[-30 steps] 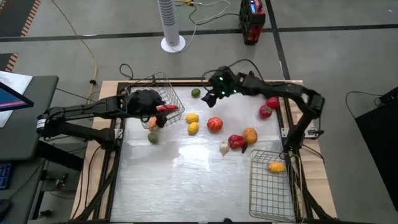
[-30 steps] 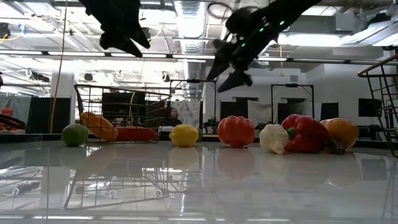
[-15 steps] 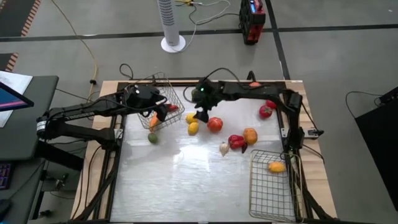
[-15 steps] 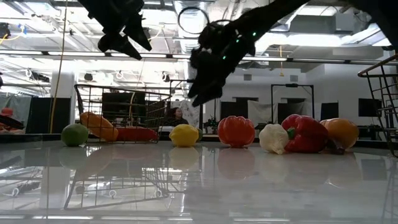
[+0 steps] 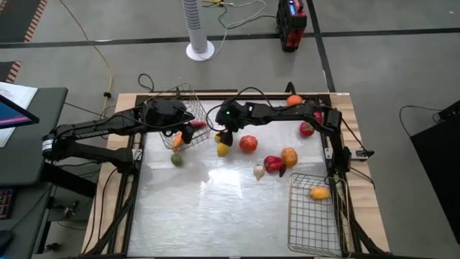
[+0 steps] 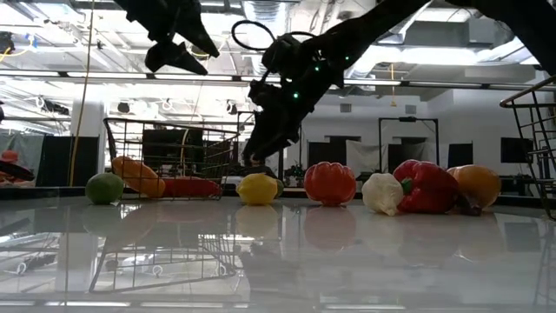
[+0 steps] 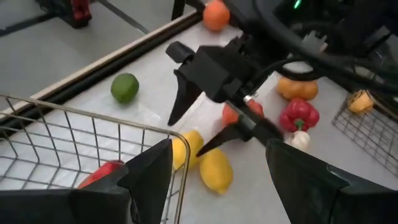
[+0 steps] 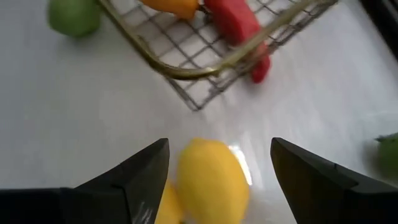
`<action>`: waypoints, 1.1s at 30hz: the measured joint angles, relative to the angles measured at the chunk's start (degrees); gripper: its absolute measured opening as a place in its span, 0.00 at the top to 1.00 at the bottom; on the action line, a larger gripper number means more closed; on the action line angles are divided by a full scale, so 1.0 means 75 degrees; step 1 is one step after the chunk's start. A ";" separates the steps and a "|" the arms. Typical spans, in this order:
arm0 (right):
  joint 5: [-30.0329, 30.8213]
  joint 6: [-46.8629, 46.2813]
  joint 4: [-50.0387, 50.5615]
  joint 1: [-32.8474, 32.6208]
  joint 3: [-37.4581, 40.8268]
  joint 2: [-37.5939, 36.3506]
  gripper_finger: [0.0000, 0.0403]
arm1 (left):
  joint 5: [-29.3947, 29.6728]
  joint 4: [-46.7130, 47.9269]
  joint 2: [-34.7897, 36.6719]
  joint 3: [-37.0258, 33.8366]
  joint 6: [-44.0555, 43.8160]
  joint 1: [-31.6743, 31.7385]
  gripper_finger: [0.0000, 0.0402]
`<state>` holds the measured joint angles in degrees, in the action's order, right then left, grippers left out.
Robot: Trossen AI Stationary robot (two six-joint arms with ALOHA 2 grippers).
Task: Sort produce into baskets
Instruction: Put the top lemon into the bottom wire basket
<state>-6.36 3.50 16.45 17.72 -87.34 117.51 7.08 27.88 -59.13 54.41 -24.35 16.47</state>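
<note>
Left basket (image 5: 188,115) at table's far left, pepper (image 5: 197,124) and carrot (image 5: 177,141) inside. Two lemons (image 5: 223,148) just right of it. Right basket (image 5: 314,216) near right, lemon (image 5: 320,193) inside.

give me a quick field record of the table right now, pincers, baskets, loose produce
right pincer: open, fingers either side of a lemon, just above it
left pincer: open, raised over the far-left basket
far-left basket contents: orange piece, red pepper poking out
near-right basket: one yellow piece inside
loose near centre: second lemon, tomato, garlic, red pepper by orange
loose limes: one by left basket
far edge: orange
</note>
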 joint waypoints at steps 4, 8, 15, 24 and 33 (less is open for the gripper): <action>0.0008 -0.0037 -0.0265 0.0111 0.0274 0.0003 0.24 | 0.0155 -0.0596 0.0000 0.0000 -0.0045 0.0000 0.39; -0.0114 -0.0026 -0.0304 0.0106 0.0581 0.0000 0.24 | 0.0147 -0.1134 0.0000 0.0000 -0.0043 0.0000 0.39; -0.0334 -0.0053 -0.0422 0.0092 0.0697 0.0000 0.24 | 0.0117 -0.1515 0.0001 0.0000 -0.0045 0.0000 0.39; -0.1031 0.0159 -0.0688 0.0171 0.0700 0.0319 0.24 | 0.0125 -0.1524 0.0003 0.0000 -0.0052 0.0000 0.39; -0.0572 0.0364 -0.0665 -0.0013 0.0683 0.0431 0.22 | 0.0145 -0.1536 0.0003 0.0003 -0.0289 0.0000 0.39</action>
<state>-10.66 6.24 11.46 17.63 -82.21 120.75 8.16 16.36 -59.11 54.43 -26.51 16.47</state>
